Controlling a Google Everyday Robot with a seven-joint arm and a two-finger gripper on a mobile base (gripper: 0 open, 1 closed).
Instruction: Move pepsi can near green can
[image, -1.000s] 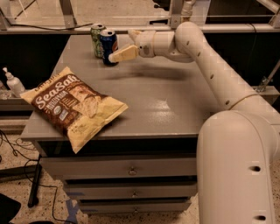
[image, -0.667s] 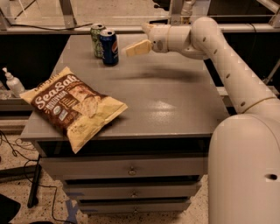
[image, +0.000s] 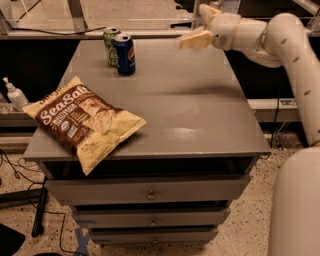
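Grey metal worktop (image: 200, 110) carries both cans at its far left corner. Dark blue aluminium pepsi can with silver top (image: 124, 54) stands upright just beside the green aluminium soda can (image: 111, 46), to its right and slightly in front; touching or a sliver apart, cannot tell. Pale two-finger claw (image: 196, 39) hangs in the air well to the right of the green can and carries nothing; spread wide. Yellow-brown crinkled chip bag (image: 82, 122) lies well in front of the green can, no part of the job. Judgement: placing looks done, can already set down. Next move likely calls only for keeping the arm clear of both cans; no regrasp needed unless a closer placement is wanted.
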